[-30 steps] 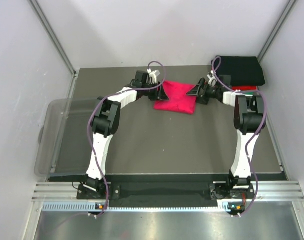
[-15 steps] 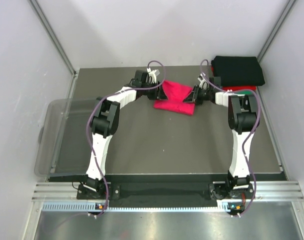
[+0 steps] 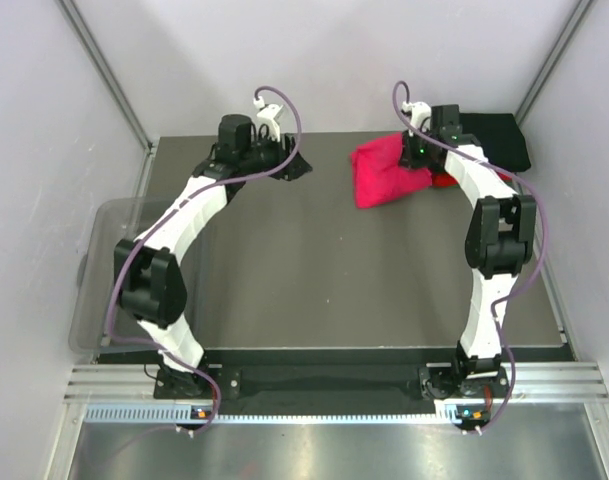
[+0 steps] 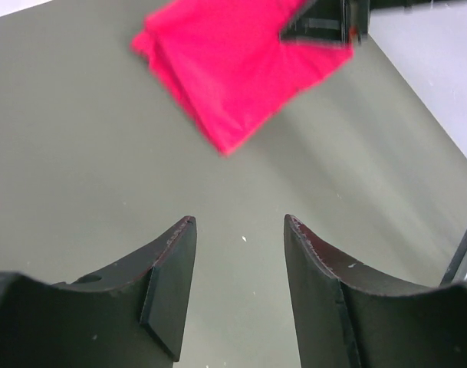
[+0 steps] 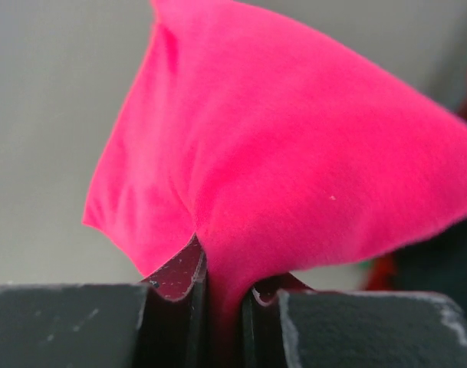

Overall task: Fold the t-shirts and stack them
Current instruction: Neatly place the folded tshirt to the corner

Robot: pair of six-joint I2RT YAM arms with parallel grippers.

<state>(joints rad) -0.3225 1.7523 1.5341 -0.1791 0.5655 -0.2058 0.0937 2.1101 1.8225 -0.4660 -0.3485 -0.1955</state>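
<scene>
While the right tool (image 5: 221,277) is shut tight on the pink shirt (image 5: 294,153), the left tool (image 4: 239,230) stands half open with nothing in it.
The right arm (image 3: 494,240) bends at the elbow and turns in at the far right of the table (image 3: 334,280); the shirt hangs from its tool, just beside the black shirt (image 3: 499,135) in the corner. The left arm (image 3: 189,205) leans to the far left, its tool aimed at the pink shirt, well apart from it.

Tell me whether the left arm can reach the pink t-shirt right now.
Probably yes: only bare table lies between the open left gripper and the pink t-shirt. But the right gripper is shut on it.
</scene>
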